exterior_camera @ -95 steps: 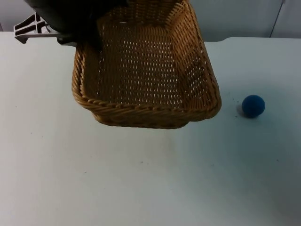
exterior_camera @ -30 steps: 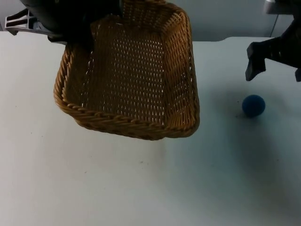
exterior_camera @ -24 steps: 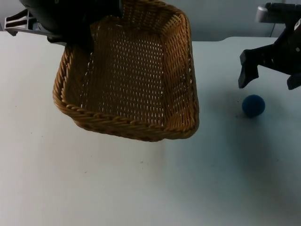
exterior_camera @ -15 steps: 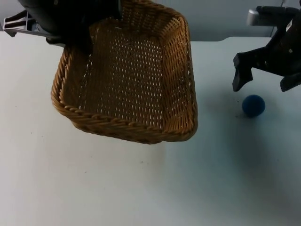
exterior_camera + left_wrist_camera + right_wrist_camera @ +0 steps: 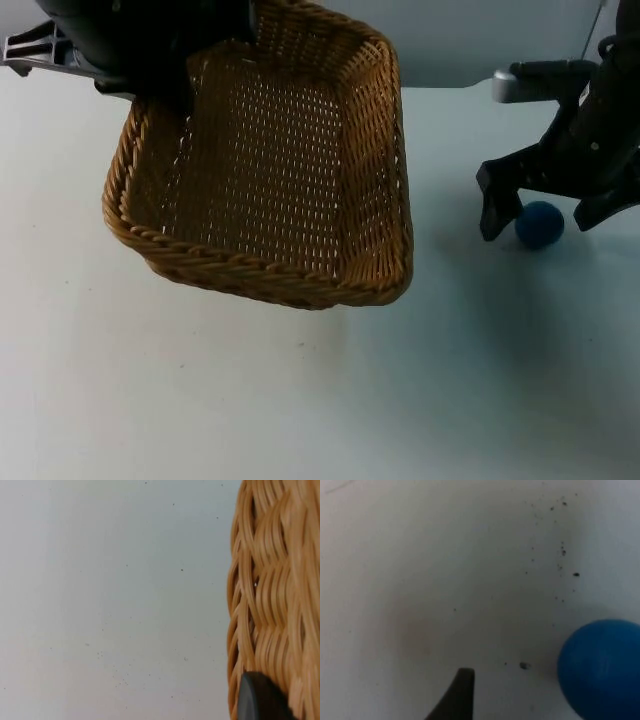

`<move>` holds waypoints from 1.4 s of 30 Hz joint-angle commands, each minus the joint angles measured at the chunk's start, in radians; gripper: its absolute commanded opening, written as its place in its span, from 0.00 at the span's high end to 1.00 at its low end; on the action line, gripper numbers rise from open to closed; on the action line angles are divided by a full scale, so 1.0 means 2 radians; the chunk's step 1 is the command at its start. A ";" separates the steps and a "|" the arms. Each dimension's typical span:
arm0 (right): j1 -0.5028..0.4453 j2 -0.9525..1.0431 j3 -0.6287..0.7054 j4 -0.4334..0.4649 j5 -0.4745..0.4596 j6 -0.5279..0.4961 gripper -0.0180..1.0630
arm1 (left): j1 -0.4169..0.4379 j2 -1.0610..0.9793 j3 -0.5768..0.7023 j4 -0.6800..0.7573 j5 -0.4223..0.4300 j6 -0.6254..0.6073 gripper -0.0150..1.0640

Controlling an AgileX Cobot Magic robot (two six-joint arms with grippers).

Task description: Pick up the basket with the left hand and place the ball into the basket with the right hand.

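The small round blue ball (image 5: 540, 224) is lying on the white table top (image 5: 300, 400), well to the right of the rectangular woven wicker basket (image 5: 265, 165); being a sphere, it is presenting no long axis and no facing direction. You are probably dealing with a light, smooth ball that may roll when nudged, so take it across its widest girth, both fingers closing evenly. The right gripper (image 5: 540, 212) is standing spread wide over the ball, one finger at either side, neither plainly touching. The left gripper (image 5: 260, 700) is clamping the basket's rim; the basket looks lifted and tilted, its long axis running away from you, its open mouth facing upward.
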State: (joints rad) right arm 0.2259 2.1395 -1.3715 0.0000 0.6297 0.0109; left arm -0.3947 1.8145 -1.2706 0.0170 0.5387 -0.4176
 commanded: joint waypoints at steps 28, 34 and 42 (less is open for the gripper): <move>-0.004 0.017 -0.004 -0.025 -0.035 -0.005 0.23 | -0.002 -0.009 -0.005 0.006 -0.001 -0.005 0.99; -0.004 0.017 -0.004 -0.027 -0.039 0.009 0.61 | -0.002 -0.009 -0.005 0.009 -0.001 -0.005 0.99; -0.004 0.016 -0.004 -0.027 -0.031 0.016 0.98 | -0.002 -0.009 -0.005 0.009 0.003 -0.005 0.99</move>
State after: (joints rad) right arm 0.2220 2.1686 -1.3734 -0.0441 0.5616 0.0291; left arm -0.3947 1.8145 -1.2706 0.0439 0.5604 -0.4176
